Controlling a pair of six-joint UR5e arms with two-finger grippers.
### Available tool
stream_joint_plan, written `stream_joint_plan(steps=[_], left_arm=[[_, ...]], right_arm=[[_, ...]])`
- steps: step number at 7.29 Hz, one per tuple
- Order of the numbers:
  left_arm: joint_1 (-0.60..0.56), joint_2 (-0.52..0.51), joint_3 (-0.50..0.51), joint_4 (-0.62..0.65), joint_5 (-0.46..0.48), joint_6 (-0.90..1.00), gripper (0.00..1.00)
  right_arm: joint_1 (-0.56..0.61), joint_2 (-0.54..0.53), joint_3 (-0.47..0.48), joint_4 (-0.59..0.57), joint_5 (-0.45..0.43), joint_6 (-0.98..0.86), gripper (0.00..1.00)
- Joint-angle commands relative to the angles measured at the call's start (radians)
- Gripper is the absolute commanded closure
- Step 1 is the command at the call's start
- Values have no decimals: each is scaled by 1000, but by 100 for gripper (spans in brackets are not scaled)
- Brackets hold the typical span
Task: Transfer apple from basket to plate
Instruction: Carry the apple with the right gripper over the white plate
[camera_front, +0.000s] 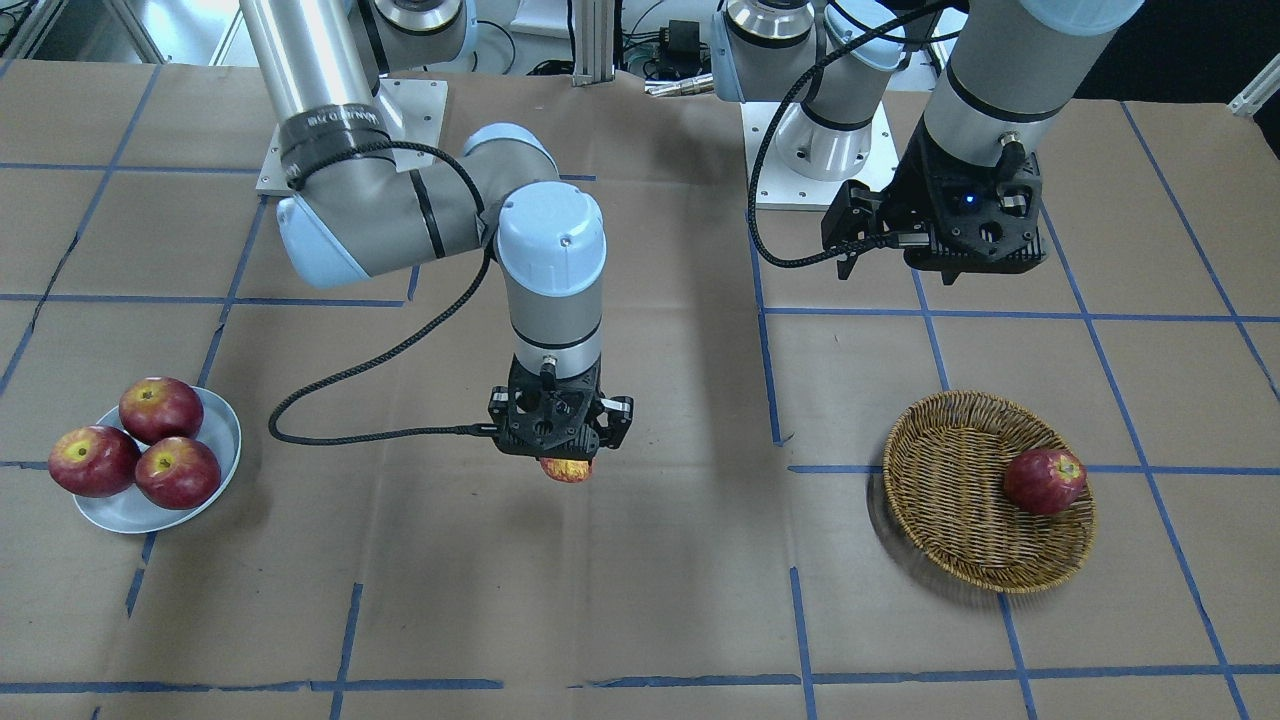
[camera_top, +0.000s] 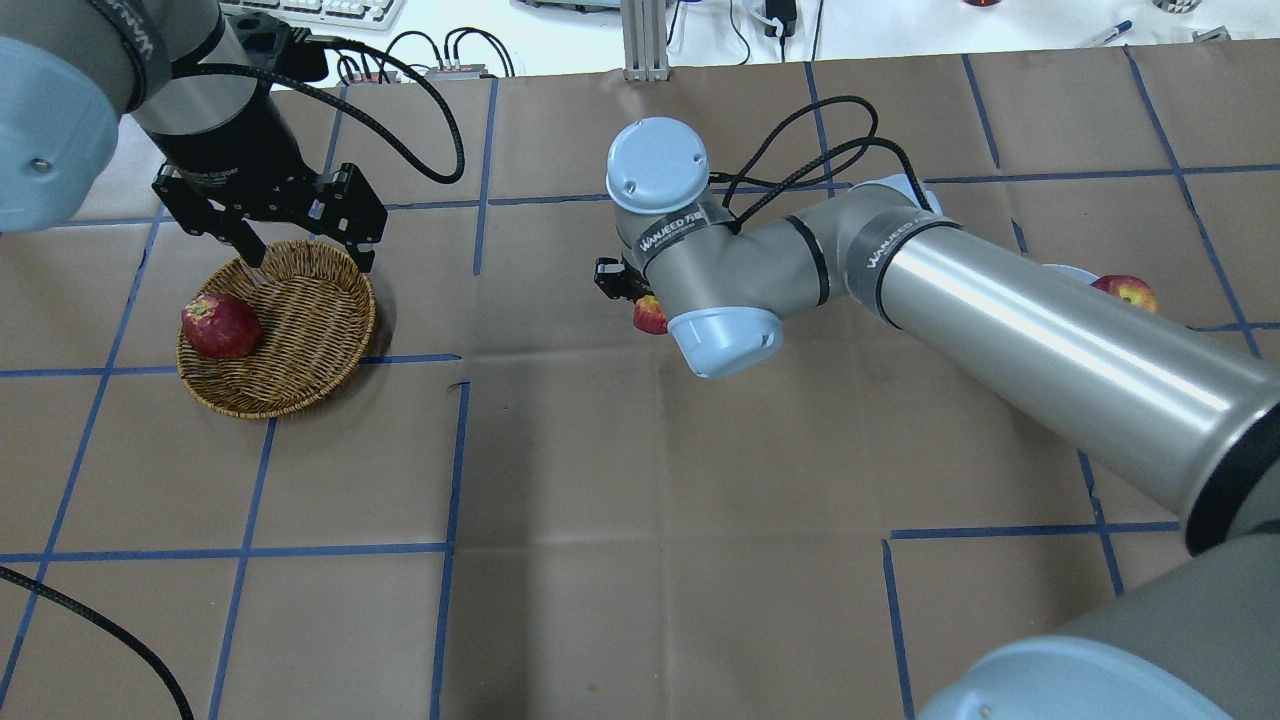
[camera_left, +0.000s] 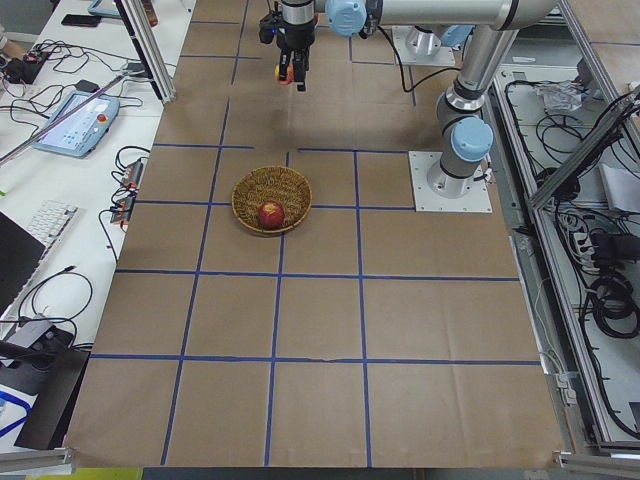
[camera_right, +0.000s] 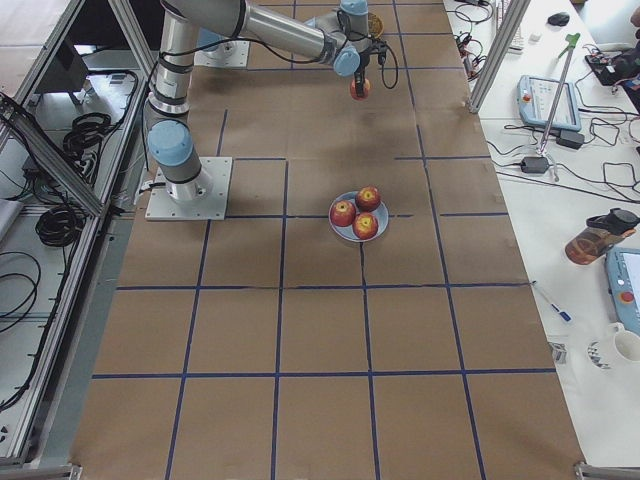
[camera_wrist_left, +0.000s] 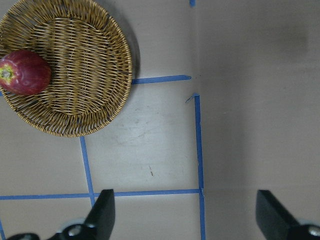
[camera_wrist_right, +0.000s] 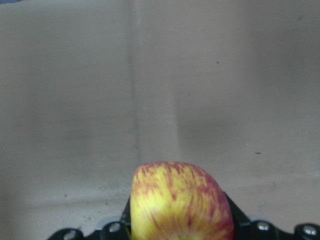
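My right gripper (camera_front: 566, 458) is shut on the yellow-streaked red apple (camera_front: 567, 470) and holds it above the bare middle of the table, between basket and plate. The apple fills the bottom of the right wrist view (camera_wrist_right: 180, 200) and peeks out under the arm in the overhead view (camera_top: 650, 316). The wicker basket (camera_front: 950, 500) sits on my left side. The pale plate (camera_front: 120, 515) sits on my right side. My left gripper (camera_top: 308, 250) is open and empty, raised on the near side of the basket.
One dark red apple (camera_front: 1045, 481) lies against the basket's rim, also in the left wrist view (camera_wrist_left: 24, 72). Three dark red apples (camera_front: 160, 408) fill most of the plate. Brown paper with blue tape lines (camera_front: 780, 400) covers the table.
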Motion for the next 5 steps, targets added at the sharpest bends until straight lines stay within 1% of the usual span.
stream_joint_plan(steps=[1, 3, 5], left_arm=[[0, 0, -1, 0, 0, -1, 1], [0, 0, -1, 0, 0, -1, 1], [-2, 0, -1, 0, 0, -4, 1]], right_arm=[[-163, -132, 16, 148, 1, -203, 47], [-352, -218, 95, 148, -6, -389, 47], [-516, -237, 110, 171, -13, -572, 47]])
